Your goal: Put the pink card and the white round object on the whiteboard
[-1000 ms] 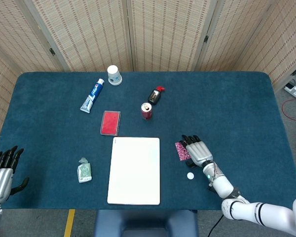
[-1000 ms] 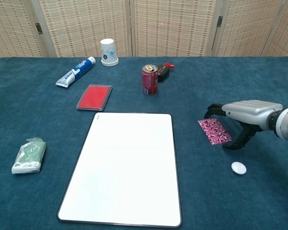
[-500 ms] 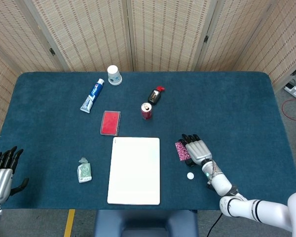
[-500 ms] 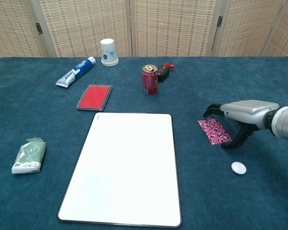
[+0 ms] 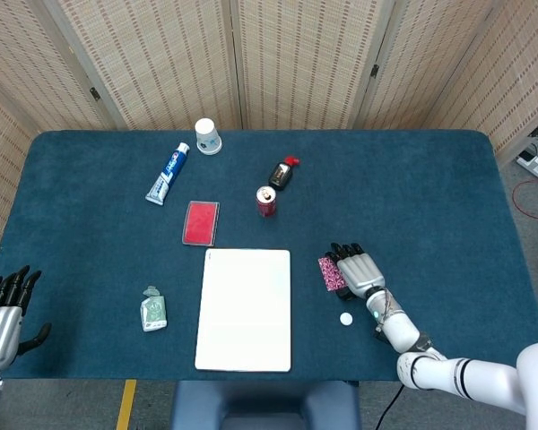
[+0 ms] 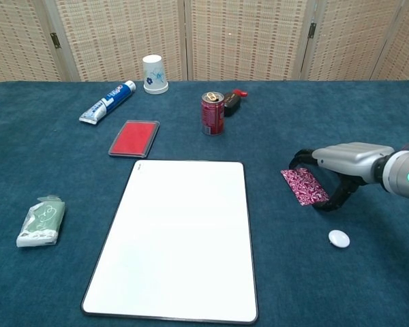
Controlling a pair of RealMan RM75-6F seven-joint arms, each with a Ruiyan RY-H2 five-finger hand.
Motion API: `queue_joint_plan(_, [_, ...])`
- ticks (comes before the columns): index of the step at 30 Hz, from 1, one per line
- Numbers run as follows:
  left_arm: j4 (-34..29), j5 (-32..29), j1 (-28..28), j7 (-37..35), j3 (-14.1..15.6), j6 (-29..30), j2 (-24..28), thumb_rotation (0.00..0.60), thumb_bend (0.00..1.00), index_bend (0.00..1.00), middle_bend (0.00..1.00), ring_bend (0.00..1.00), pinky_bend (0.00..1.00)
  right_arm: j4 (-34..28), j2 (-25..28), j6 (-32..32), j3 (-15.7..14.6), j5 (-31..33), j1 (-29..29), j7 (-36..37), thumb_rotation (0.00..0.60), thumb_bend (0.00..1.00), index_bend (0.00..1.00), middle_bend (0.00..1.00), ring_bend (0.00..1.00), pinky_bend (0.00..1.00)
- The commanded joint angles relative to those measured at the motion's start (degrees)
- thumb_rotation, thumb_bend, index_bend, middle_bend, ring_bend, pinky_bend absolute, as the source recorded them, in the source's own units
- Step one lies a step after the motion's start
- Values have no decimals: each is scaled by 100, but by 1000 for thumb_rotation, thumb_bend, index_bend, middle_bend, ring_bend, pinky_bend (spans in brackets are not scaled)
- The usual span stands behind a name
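Right hand [image 6: 341, 167] arched over the right edge of the pink patterned flat card [image 6: 304, 186] — fingers curled down, contact unclear, grip not determinable. Card flat on the blue table [image 5: 430, 197], just right of the white rectangular whiteboard [image 5: 244, 309] near the front edge. Small white round disc [image 6: 339, 238] just beside, toward front-right corner. Red drink can [image 5: 266, 201] upright, white paper cup [image 5: 208, 137] upside down near the back edge — contents not visible. Left hand [image 5: 4, 309] at front-left corner, fingers spread, holding nothing.
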Motion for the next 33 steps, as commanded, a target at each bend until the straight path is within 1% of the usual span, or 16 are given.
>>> queue_joint_plan(1, [5,0,4,-4,1,4,1,600,343,63,54,83,0,14,-12,-7,-30,48,32,-28,520,364,106,32,56,0])
queue_joint_plan(6, [19,-3,10,-21,6,-1,-4,600,342,64,54,83,0,6,-20,52,-62,65,43,-15,522,363,157,44,63,0])
queue_joint_plan(11, [26,4,9,-25,8,-4,-14,600,343,64,54,84,0,1,-24,114,-91,81,42,-2,522,362,198,57,34,0])
queue_joint_plan(25, [4,12,30,-26,7,29,7,600,343,64,54,84,0,-293,130,290,-25,-120,128,8,522,363,200,60,31,0])
queue_joint_plan(29, [8,15,38,-38,7,39,20,600,342,64,54,84,0,-388,77,237,58,-153,291,-81,523,363,201,60,32,0])
queue_joint_plan(33, [5,18,52,-53,6,61,31,600,342,64,54,84,0,-440,-83,130,180,-167,557,-221,521,363,201,60,31,0])
